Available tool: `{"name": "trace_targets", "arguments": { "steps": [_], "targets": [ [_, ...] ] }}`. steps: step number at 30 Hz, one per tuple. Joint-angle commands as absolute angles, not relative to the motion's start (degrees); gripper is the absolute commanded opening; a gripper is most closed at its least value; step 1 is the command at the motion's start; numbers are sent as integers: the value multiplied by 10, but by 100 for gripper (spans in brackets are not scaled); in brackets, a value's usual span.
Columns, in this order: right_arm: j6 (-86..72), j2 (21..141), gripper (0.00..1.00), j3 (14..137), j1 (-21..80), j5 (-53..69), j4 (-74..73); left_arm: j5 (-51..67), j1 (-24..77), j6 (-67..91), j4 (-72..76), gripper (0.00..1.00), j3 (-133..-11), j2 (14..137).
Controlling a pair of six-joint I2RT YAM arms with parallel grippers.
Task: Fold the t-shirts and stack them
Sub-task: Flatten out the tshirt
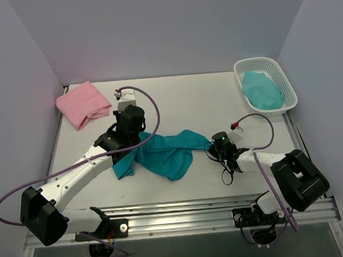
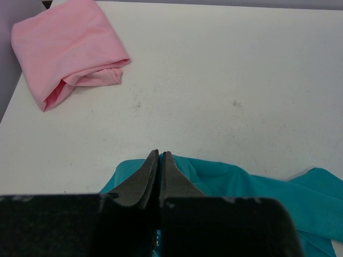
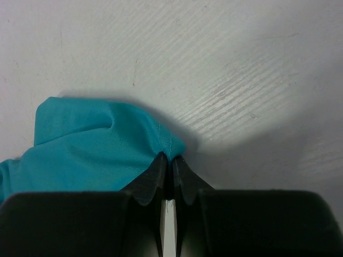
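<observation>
At far right corner | white basket (image 1: 239,74) | holds crumpled turquoise cloth (image 1: 262,90)

A: How do the arms sit?
B: The left arm (image 1: 80,170) reaches far forward; the right arm (image 1: 262,160) is low and folded.
A: And the grippers?
B: The left gripper (image 2: 159,156) and right gripper (image 3: 170,158) are both clamped on the shirt (image 1: 167,153).

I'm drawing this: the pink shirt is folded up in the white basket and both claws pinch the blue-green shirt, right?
No. The pink shirt is folded up on the table, not in the white basket; the top view shows it. The left claw and right claw do pinch the blue-green shirt.
</observation>
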State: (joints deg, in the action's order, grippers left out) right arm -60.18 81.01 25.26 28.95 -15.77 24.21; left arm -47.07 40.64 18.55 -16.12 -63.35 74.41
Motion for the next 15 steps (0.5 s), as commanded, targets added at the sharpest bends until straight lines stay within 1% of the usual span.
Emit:
{"name": "trace_targets", "arguments": {
  "steps": [1, 3, 4, 5, 6, 8, 9, 11, 12, 14, 15],
  "targets": [
    [-606, 753, 0, 248, 295, -199, 200, -470, 402, 191, -139, 2, -636, 735],
    [-599, 726, 0, 268, 309, -216, 145, -469, 402, 192, -145, 2, -638, 734],
    [-597, 693, 0, 279, 317, -228, 123, -470, 402, 192, -150, 2, -645, 732],
    [-594, 673, 0, 306, 328, -258, 98, -472, 403, 197, -156, 2, -649, 730],
    [-587, 655, 0, 321, 350, -275, 47, -470, 403, 200, -173, 2, -654, 727],
    [-581, 596, 0, 356, 372, -321, -7, -473, 410, 209, -192, 2, -669, 708],
    [-574, 578, 0, 393, 381, -335, -67, -476, 414, 213, -201, 2, -674, 701],
    [-564, 514, 0, 430, 396, -354, -132, -489, 435, 214, -232, 2, -688, 669],
    [-549, 470, 0, 463, 397, -357, -150, -530, 447, 214, -256, 2, -693, 659],
    [-531, 429, 0, 497, 398, -365, -194, -582, 497, 213, -289, 2, -724, 636],
    [-515, 399, 0, 538, 399, -368, -209, -628, 516, 215, -327, 2, -739, 624]
  ]
}}
